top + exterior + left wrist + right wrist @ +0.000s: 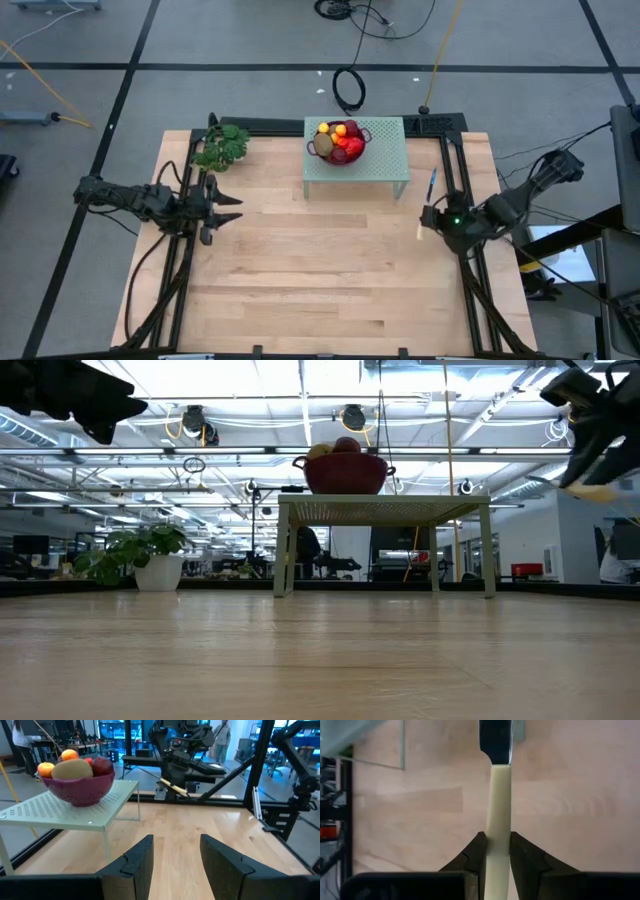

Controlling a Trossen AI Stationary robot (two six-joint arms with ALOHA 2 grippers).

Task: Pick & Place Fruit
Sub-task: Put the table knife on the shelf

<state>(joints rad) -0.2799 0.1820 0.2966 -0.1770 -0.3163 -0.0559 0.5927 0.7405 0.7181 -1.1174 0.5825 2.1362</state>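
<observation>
We saw the fruit (342, 141) heaped in the bowl (357, 154) on the stand (385, 165), ahead of our left gripper (176, 862), whose fingers stood spread and empty. Our right gripper (494, 854) pinched the knife (499, 820), its length running straight out from the fingers.

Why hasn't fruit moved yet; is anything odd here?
Yes: the right end effector is shut on a knife, not fruit. The fruit sits piled in the bowl on the small stand.
</observation>
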